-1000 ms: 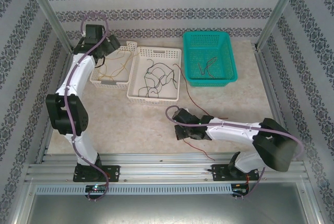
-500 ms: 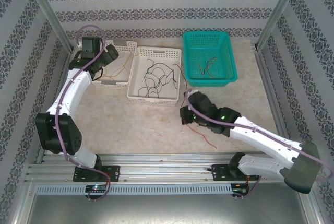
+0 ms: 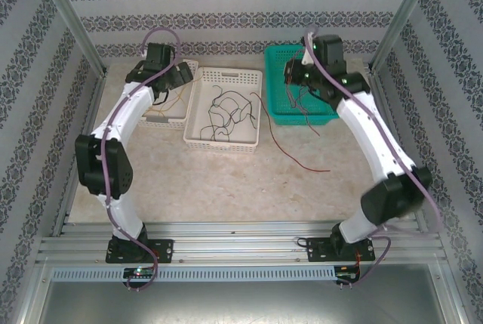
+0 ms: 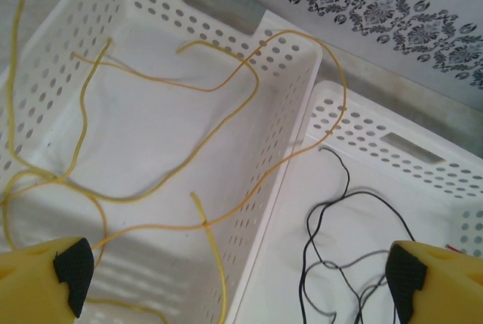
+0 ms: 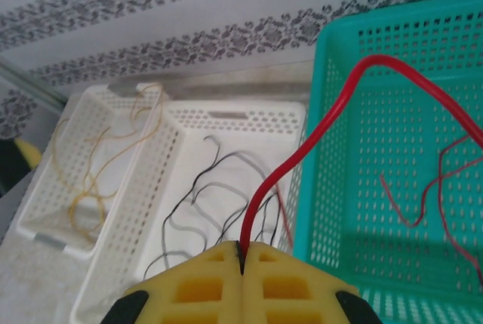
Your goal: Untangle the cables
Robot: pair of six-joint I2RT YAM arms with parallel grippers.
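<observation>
Teal basket [image 5: 407, 52]: right hand [image 5: 243, 252] pinches red cable [image 5: 254, 214].

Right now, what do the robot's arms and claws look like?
The left arm and right arm have white links, black joints and a thin purple cable alongside. The left claw and right claw have yellow fingers; the left's tips carry black pads.

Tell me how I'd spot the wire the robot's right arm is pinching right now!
Find the green basket at the far right of the table. Just over its left side, the right arm's fingers are shut on a red cable whose tail spills over the near rim onto the table. The other red wires inside the basket lie loose; only this one is pinched and hangs out.
</observation>
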